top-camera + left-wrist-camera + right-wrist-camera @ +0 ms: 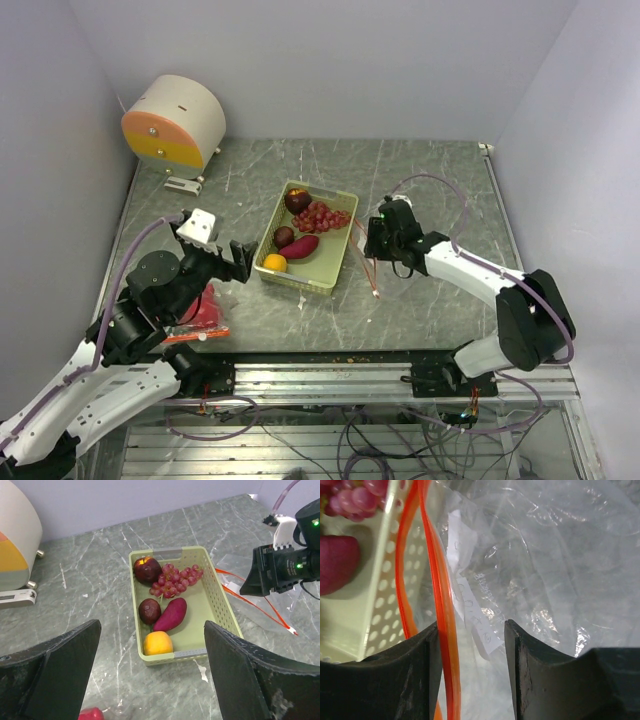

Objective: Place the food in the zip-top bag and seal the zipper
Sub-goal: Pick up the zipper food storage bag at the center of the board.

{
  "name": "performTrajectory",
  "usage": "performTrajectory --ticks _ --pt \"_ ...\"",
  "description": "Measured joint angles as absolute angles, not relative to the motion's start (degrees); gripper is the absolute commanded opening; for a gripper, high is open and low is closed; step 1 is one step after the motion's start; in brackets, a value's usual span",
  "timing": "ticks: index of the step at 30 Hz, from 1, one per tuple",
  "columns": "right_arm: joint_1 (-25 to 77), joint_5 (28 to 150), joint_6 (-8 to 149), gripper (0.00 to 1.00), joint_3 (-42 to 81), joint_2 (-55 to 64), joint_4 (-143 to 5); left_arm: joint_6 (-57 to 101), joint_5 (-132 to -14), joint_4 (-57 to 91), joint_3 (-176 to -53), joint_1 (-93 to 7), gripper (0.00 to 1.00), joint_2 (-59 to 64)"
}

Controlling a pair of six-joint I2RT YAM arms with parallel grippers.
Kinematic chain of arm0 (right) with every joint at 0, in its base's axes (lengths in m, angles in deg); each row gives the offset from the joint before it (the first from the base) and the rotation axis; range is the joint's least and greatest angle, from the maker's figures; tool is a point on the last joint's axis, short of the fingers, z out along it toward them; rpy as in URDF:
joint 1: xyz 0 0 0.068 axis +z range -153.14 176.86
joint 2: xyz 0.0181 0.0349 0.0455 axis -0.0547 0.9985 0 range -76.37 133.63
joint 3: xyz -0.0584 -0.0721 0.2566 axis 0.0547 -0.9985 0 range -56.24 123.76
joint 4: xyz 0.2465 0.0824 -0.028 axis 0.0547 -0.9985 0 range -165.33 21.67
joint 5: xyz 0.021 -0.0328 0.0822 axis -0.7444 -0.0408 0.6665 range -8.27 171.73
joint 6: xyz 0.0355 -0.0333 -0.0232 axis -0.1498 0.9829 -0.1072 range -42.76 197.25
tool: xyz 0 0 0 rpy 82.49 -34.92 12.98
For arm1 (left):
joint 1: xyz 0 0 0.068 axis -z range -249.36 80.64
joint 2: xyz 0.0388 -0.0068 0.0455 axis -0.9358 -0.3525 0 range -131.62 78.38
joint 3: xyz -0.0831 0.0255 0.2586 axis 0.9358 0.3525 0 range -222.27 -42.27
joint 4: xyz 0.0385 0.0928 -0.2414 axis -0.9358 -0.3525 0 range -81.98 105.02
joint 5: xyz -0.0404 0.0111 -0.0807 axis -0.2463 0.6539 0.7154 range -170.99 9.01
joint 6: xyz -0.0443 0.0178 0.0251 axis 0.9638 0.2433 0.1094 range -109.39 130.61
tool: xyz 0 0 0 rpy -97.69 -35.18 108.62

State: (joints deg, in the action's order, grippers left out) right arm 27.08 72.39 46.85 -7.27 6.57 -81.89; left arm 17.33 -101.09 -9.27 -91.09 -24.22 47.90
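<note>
- While the left gripper (240,262) hangs released, jaws spread wide and holding nothing, it sits just left of the pale green tray (221,607) on the bench (440,200).
- Most of the food is in that tray: red apple (147,570) at the far end, purple grape bunch (178,580) beside it.
- Nearer in, a dark round fruit (149,611) touches the purple sweet potato (171,614), and the orange (158,643) sits in the near corner.
- One piece is in another clear zip-top bag: the pink-red dragon fruit (205,310), tucked under the left arm.
- Over to the right gripper (372,240), low at the tray's right side, over the clear zip-top bag (250,594) lying flat there.
- Wrist view: its jaws stand part-way apart, astride the bag's mouth edge, with clear film filling the gap.
- The orange zipper strip (445,605) runs along the inner face of one finger (395,680); the other finger is clear of it, so nothing is pinched.
- No food is inside the bag.
- Far left corner: a white-and-orange drum (175,120).
</note>
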Motion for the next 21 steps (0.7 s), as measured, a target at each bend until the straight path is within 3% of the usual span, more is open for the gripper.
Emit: performTrajectory --ticks 4,9,14,21 --pt "26.3 73.2 46.9 0.46 -9.3 6.8 -81.4 18.3 -100.3 -8.5 -90.9 -24.2 0.94 47.6" --pt "26.1 73.4 47.3 0.0 -10.2 6.8 -80.5 20.3 -98.5 -6.9 -90.0 -24.2 0.92 46.6" --pt "26.1 73.0 47.6 0.0 -11.5 3.3 -80.4 22.8 -95.8 -4.6 -88.3 -24.2 0.89 44.9" --pt "29.6 71.6 48.7 0.0 -8.6 -12.3 -81.8 28.1 -91.7 0.0 -88.4 -24.2 0.84 38.9"
